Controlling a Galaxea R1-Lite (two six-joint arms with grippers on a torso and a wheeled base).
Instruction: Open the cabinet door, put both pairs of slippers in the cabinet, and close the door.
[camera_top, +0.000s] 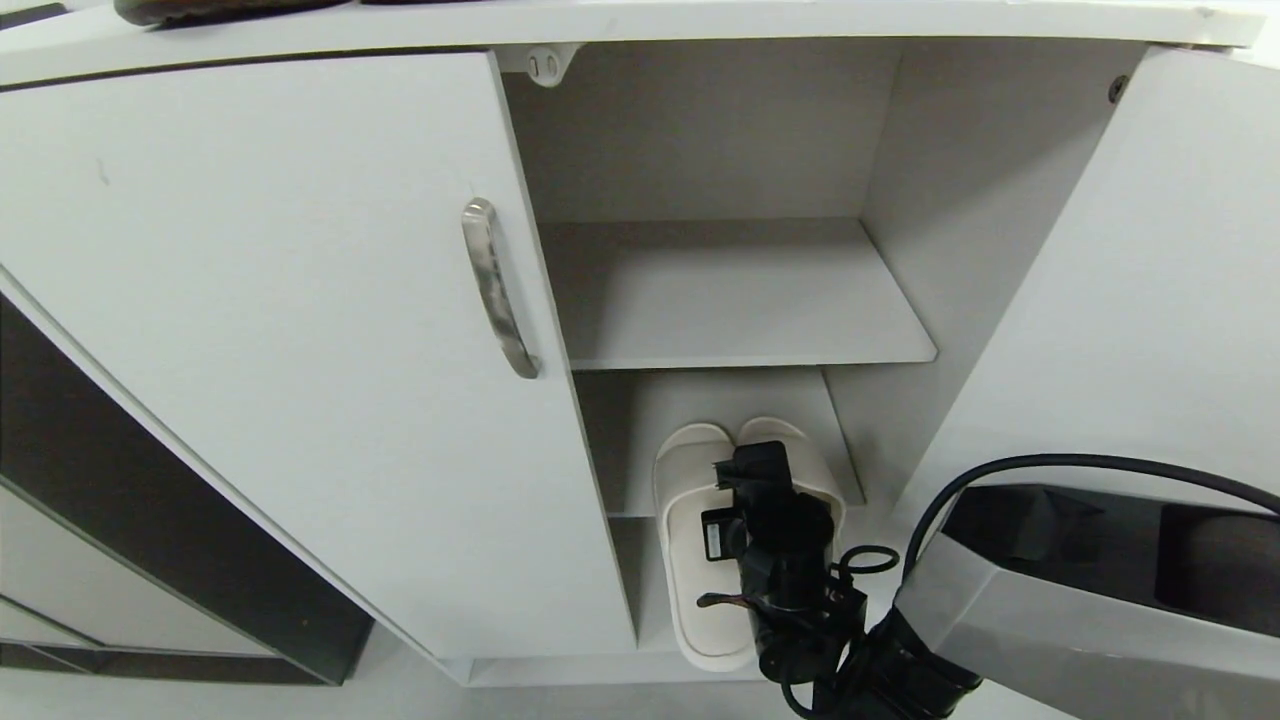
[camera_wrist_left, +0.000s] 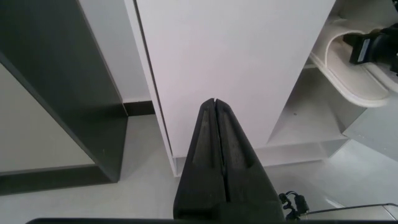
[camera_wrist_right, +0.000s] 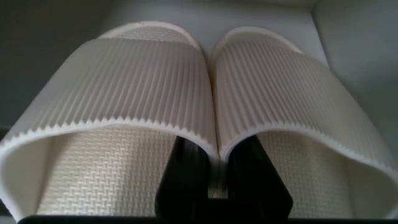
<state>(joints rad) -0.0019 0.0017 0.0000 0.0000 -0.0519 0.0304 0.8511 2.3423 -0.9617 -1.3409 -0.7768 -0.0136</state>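
Observation:
A pair of white slippers (camera_top: 690, 530) lies side by side on the lower shelf of the white cabinet (camera_top: 720, 130), toes inward, heels reaching past its front edge. My right gripper (camera_top: 757, 470) goes in under their straps. In the right wrist view its black fingers (camera_wrist_right: 186, 180) pinch the slippers' (camera_wrist_right: 143, 81) two inner walls together, so the right gripper (camera_wrist_right: 217, 183) is shut on the pair. My left gripper (camera_wrist_left: 214, 109) is shut on nothing, low in front of the closed left door (camera_wrist_left: 236, 56). The slippers (camera_wrist_left: 348, 78) show off to its side.
The cabinet's right door (camera_top: 1150, 300) stands open on the right. The left door (camera_top: 250, 300) with its metal handle (camera_top: 497, 290) is closed. A bare upper shelf (camera_top: 740, 300) sits above the slippers. A dark panel (camera_top: 150, 500) flanks the cabinet on the left.

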